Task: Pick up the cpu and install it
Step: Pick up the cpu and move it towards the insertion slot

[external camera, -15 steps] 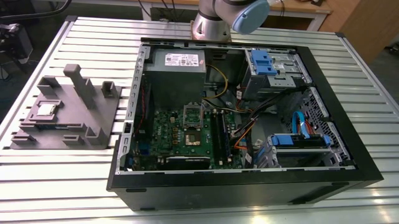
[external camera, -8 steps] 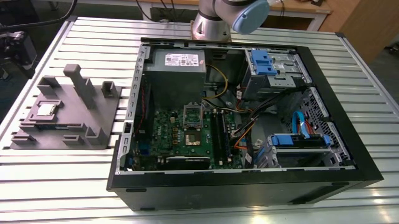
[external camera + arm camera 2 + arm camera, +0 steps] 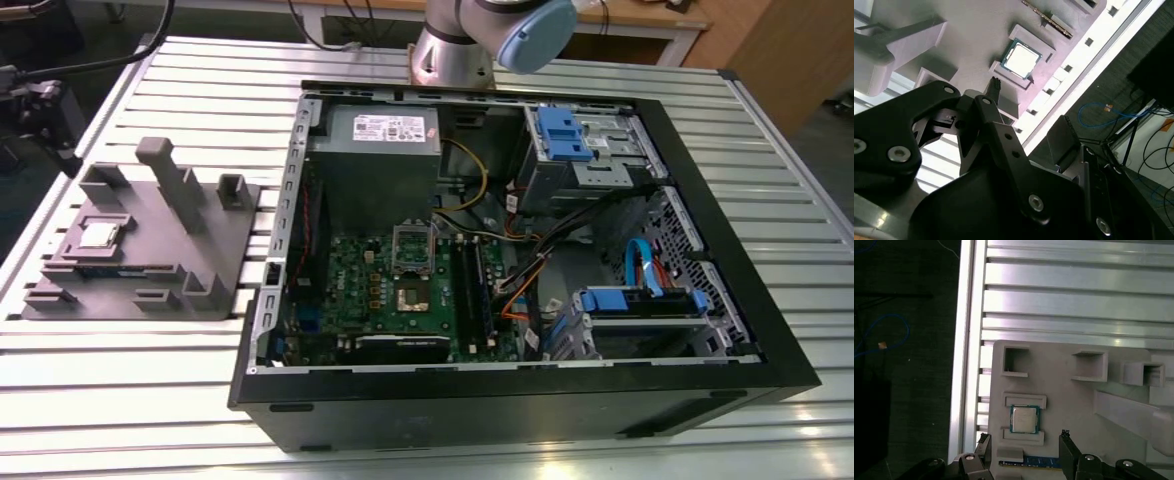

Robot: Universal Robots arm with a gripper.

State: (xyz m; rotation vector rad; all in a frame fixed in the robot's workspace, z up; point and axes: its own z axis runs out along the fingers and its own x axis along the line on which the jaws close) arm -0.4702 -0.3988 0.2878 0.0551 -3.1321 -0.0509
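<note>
Presently the cpu (image 3: 100, 235) is seated in a grey fixture (image 3: 220, 250), at nine o'clock from the computer case (image 3: 534, 400) in the exterior view; the gripper (image 3: 1024, 439) is partly open, empty. Light, rigid, probably fragile, the chip is best pinched by opposite edges.

Robotics lab or test workshop. Evidence: slotted aluminium table (image 3: 561, 70) with a robot arm (image 3: 461, 45) standing at its far edge; opened PC case (image 3: 787, 350) lying flat on it; grey parts fixture (image 3: 147, 260) alongside; loose cables (image 3: 94, 65) off the table; wooden desk (image 3: 641, 15) behind.
</note>
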